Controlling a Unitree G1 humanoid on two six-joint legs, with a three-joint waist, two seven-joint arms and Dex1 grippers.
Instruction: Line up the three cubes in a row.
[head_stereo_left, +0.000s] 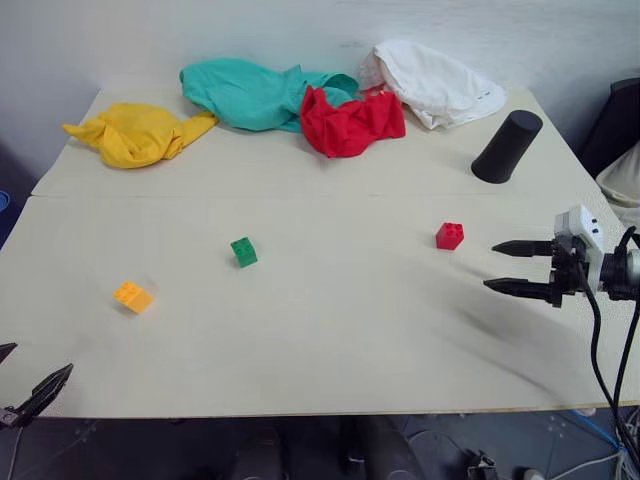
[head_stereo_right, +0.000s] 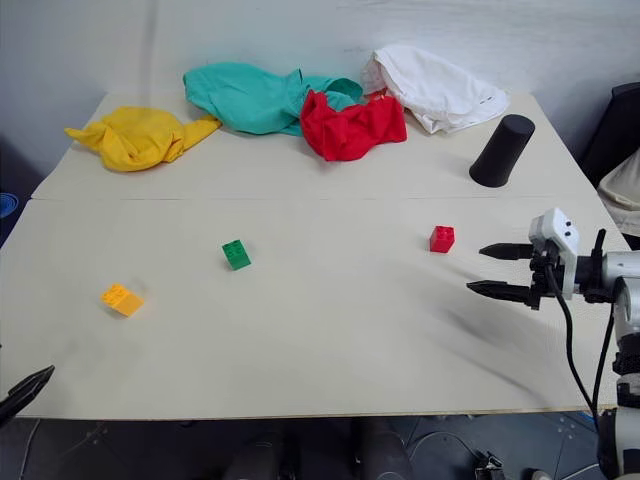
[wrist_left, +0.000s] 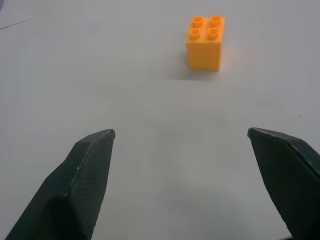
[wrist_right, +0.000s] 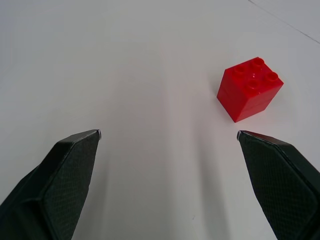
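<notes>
Judging by how the three cubes lie, the lining-up has barely begun; the red cube (head_stereo_left: 449, 235), the green cube (head_stereo_left: 243, 251) and the orange-yellow cube (head_stereo_left: 133, 297) sit well apart on the pale bench (head_stereo_left: 330, 350), strung loosely from the robot's right to its left, each a little nearer the front edge than the last, with wide gaps and differing turns; no two touch, and none is held.

The right gripper (head_stereo_left: 520, 268) hangs over the bench's right part, jaws spread wide and empty, pointing toward the red cube, which lies near it but apart; in the right wrist view that cube stands beyond the fingertips, off to one side rather than between them. The left gripper (wrist_left: 182, 137) is at the near left edge, jaws likewise wide and empty, with the orange-yellow cube ahead of it and not yet between the fingers.

Along the back lie a yellow cloth (head_stereo_left: 140, 133), a teal cloth (head_stereo_left: 250, 92), a red cloth (head_stereo_left: 350, 122) and a white cloth (head_stereo_left: 435, 80); a black cylinder (head_stereo_left: 507, 146) stands tilted at the right rear; none crowds the cubes.

What is left, as I read it: bringing the outer two in toward the green one, squaring and spacing them.
</notes>
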